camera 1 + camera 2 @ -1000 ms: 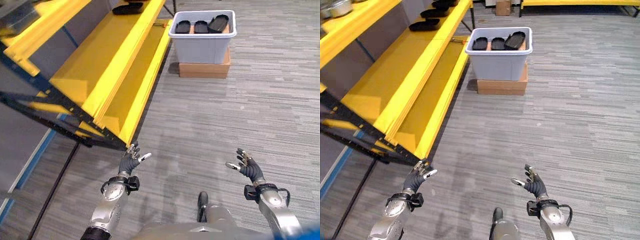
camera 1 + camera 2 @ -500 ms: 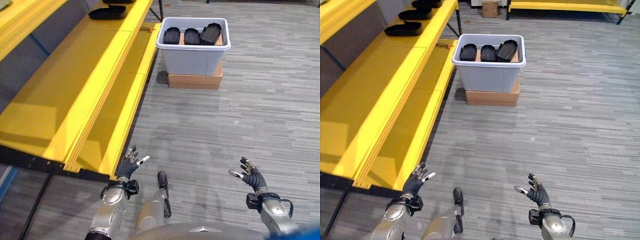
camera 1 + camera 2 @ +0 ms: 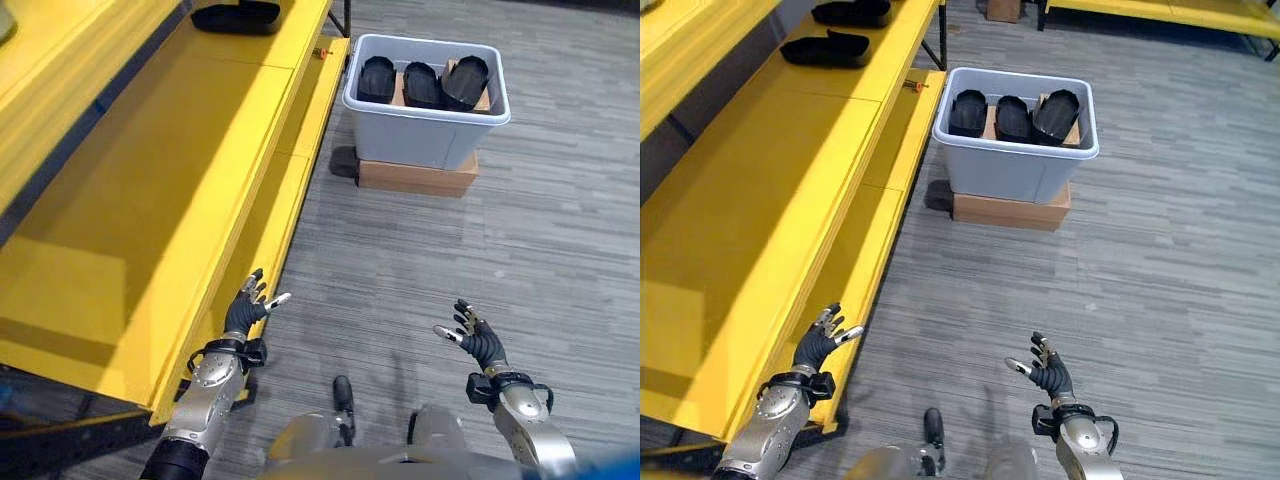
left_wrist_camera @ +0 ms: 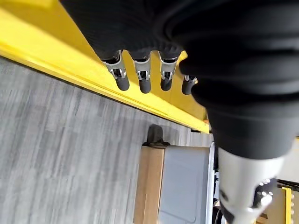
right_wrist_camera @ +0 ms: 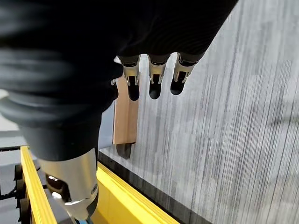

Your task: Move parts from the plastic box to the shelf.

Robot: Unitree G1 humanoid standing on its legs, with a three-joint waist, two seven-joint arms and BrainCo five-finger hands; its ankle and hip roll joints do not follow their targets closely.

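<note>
View shifted; left hand [image 3: 243, 312] now beside yellow shelf [image 3: 150, 200] edge.

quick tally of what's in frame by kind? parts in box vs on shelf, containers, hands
Black parts in the plastic box: 3
Black parts on the yellow shelf: 2
Plastic box: 1
Cardboard box under it: 1
Hands, both open and empty: 2, left hand, right hand
Total: 9

The shelf [image 3: 150, 200] is smooth, painted yellow with a soft sheen. The plastic box [image 3: 425, 130] is pale grey, smooth and slightly glossy, and sits on a matt brown cardboard box [image 3: 415, 178]. The parts [image 3: 423, 85] look like matt black moulded plastic. The floor [image 3: 500, 260] is grey carpet with a streaked, rough weave.
</note>
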